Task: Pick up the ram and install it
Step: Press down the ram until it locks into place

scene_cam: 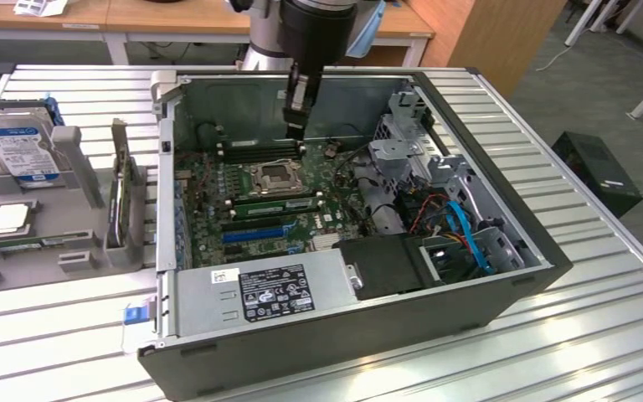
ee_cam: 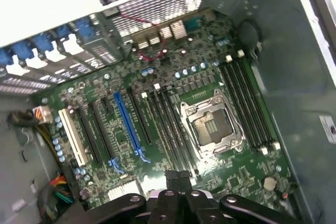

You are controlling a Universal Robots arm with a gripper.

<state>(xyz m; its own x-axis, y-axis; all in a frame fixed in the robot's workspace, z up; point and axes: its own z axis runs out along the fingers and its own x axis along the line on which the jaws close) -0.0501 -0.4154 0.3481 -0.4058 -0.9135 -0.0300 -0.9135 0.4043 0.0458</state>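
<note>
The gripper [ee_cam: 178,192] is seen closest to the wrist camera, its black fingers drawn fully together with nothing visibly clamped between them. Just beyond the fingertips, the motherboard [ee_cam: 157,124] is spread out inside the open computer case [scene_cam: 489,276], with the empty CPU socket [ee_cam: 212,124] flanked by black memory slots [ee_cam: 173,135] on either side. In the exterior view, the gripper [scene_cam: 295,130] is held vertically, pointed straight down over the far memory slots [scene_cam: 260,149], presumably so a stick can be pressed squarely into place. A ram [scene_cam: 277,201] stick is seated beside the socket on its near side. A parts tray [scene_cam: 31,243] is set at the exterior view's left.
</note>
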